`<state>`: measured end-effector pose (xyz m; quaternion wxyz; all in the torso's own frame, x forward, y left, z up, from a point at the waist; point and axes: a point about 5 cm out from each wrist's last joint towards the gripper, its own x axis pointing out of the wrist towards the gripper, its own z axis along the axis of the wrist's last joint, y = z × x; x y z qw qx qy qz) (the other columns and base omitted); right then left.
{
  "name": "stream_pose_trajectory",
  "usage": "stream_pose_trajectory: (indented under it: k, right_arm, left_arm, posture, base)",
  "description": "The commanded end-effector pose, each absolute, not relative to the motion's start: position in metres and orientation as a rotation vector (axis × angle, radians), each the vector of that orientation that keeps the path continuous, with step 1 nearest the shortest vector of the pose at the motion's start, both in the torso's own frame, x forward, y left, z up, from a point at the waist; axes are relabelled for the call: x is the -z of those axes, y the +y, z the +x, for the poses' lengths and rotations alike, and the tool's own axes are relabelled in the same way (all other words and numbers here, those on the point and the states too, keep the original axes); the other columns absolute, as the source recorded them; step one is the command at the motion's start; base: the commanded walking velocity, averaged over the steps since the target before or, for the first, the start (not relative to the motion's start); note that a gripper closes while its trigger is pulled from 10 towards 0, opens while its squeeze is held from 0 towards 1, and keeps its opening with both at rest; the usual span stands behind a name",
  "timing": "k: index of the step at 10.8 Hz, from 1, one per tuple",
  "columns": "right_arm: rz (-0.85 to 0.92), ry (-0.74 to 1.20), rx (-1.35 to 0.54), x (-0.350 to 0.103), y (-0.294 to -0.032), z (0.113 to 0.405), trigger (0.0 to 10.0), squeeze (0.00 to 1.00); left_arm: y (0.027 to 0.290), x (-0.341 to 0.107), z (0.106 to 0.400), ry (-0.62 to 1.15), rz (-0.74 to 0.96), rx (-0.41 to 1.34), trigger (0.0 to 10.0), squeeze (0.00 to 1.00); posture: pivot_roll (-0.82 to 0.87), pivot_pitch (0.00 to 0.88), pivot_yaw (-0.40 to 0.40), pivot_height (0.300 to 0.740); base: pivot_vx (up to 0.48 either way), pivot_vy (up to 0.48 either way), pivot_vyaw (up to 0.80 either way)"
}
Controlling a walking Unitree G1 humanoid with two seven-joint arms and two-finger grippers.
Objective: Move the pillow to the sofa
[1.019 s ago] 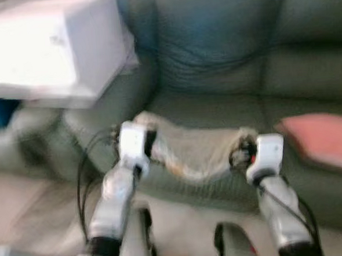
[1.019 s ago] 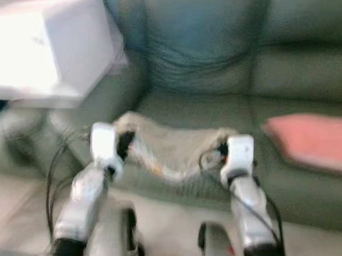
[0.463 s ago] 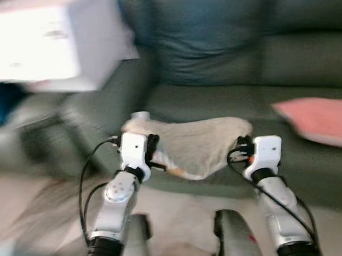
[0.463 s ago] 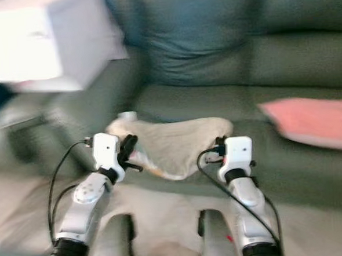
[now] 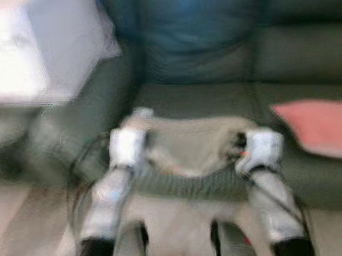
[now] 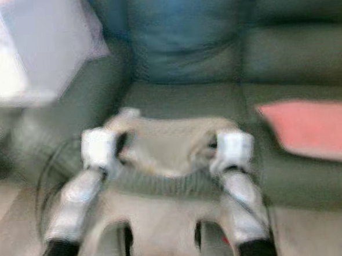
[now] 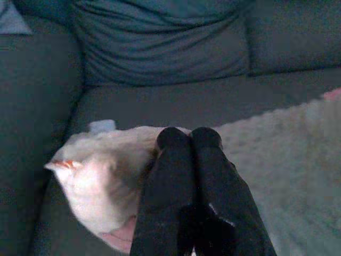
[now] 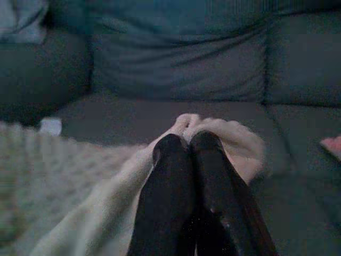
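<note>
A beige fuzzy pillow (image 5: 189, 144) hangs stretched between my two grippers, just above the front of the grey-green sofa seat (image 5: 198, 100). My left gripper (image 7: 182, 137) is shut on the pillow's left corner (image 7: 101, 165). My right gripper (image 8: 186, 143) is shut on its right corner (image 8: 229, 136). The eye views are blurred; both silver arms (image 5: 113, 184) reach forward toward the sofa.
A pink cushion (image 5: 319, 127) lies on the sofa seat to the right. A dark blue-green back cushion (image 5: 200, 39) stands behind the pillow. A white box-like thing (image 5: 38, 49) sits on the sofa's armrest at the left. Beige floor lies in front of the sofa.
The view has shifted and blurred as I moved; the sofa looks slightly closer. Both grippers keep hold of the pillow, still stretched between them.
</note>
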<state>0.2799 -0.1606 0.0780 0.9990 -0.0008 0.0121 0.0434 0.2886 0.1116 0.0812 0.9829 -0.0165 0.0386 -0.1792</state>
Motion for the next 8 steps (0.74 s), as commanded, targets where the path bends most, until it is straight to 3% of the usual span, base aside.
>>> stream_pose_trajectory:
  k: [1, 8]
  right_arm:
    - [-0.023, 0.048, -0.040, -0.073, -0.177, 0.274, 10.0, 0.00]
    - [-0.015, 0.058, -0.015, -0.072, -0.186, 0.276, 10.0, 0.00]
  left_arm:
    - [0.092, -0.087, 0.289, 0.058, -0.049, 0.414, 10.0, 0.00]
    - [0.099, -0.085, 0.303, 0.047, -0.015, 0.353, 10.0, 0.00]
  posture:
    - [-0.04, 0.000, 0.047, 0.616]
    - [-0.04, 0.000, 0.056, 0.616]
  base:
    - [0.292, 0.000, 0.00]
    - [0.000, 0.000, 0.00]
